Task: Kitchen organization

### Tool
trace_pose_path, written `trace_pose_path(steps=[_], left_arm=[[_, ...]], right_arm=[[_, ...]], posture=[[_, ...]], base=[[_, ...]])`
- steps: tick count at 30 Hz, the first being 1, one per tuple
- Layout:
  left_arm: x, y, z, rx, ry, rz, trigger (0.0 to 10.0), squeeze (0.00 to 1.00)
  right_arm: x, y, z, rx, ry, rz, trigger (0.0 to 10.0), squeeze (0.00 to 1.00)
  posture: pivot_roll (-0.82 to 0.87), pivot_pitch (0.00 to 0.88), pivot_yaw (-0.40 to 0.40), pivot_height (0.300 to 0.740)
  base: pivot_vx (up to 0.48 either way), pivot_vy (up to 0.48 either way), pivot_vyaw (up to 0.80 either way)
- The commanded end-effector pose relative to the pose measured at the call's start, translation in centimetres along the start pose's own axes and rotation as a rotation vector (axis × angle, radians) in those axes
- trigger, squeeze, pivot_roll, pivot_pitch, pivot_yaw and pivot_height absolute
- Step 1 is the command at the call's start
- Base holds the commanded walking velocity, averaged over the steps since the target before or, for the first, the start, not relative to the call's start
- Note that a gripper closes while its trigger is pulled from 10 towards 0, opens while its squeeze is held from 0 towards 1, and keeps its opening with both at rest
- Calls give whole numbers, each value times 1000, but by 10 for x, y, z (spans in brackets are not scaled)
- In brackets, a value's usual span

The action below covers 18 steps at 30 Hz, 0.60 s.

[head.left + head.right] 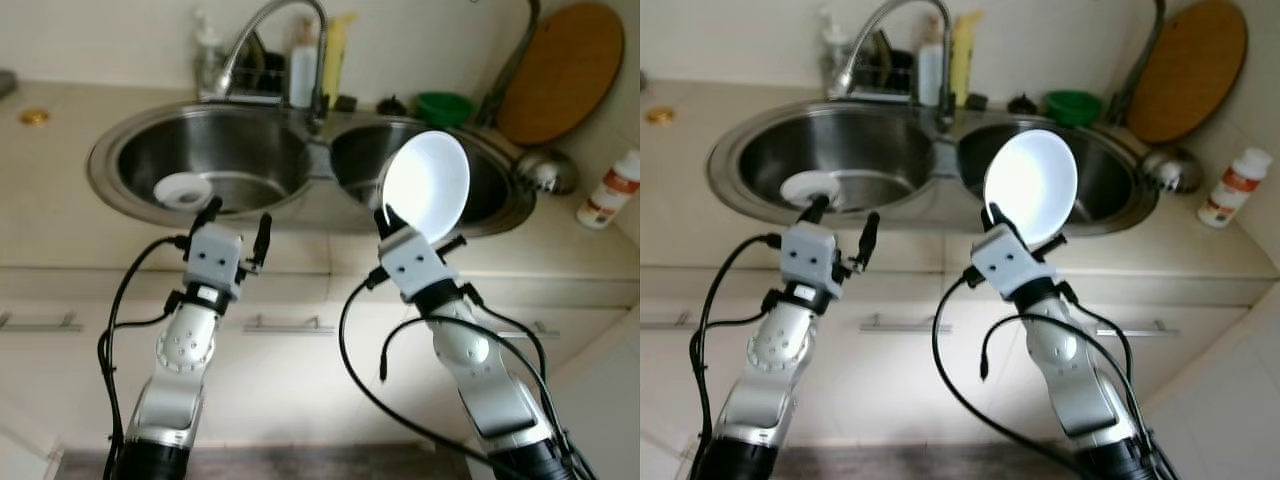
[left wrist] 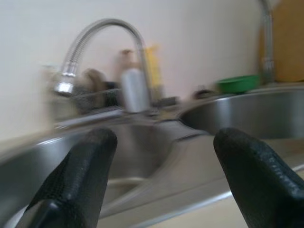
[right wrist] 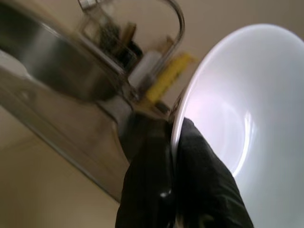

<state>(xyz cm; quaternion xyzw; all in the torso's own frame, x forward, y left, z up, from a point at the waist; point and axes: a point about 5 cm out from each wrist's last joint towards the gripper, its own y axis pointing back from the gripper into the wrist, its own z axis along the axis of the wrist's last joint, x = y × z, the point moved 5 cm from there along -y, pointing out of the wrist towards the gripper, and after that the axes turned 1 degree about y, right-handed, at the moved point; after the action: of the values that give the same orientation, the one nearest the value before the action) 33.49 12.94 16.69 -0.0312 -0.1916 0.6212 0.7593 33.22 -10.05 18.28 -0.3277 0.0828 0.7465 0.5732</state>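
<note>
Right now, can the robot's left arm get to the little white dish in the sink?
Probably yes. The left end effector is open and empty just in front of the left basin, and nothing lies between it and the white dish.

I get soft, even daylight across both head views, bright enough but slightly hazy. The white bowl blows out to glare. The sink steel carries dull reflections. Lines bow toward the edges. Both wrist views are blurred, their near fingers out of focus.
</note>
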Motion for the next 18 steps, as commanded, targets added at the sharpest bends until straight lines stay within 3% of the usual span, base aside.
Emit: trace_pose_path(steps=[1, 4, 14, 18], left_arm=[[-2, -1, 2, -3, -11, -14, 10000, 0], [-1, -1, 3, -9, -6, -14, 10000, 0], [-1, -1, 4, -17, -2, -12, 10000, 0], [-1, -1, 4, -17, -3, -12, 10000, 0]], right_arm=[[-8, -3, 5, -16, 0, -23, 10000, 0], [-9, -6, 5, -16, 4, -25, 10000, 0], [-10, -13, 3, -11, 22, -16, 10000, 0], [-9, -14, 0, -2, 19, -10, 10000, 0]], posture=[[-28, 0, -85, 740], [-26, 0, -86, 740], [-23, 0, -90, 740], [-21, 0, -90, 740]], base=[[0, 0, 0], [0, 0, 0], [294, 0, 0], [297, 0, 800]])
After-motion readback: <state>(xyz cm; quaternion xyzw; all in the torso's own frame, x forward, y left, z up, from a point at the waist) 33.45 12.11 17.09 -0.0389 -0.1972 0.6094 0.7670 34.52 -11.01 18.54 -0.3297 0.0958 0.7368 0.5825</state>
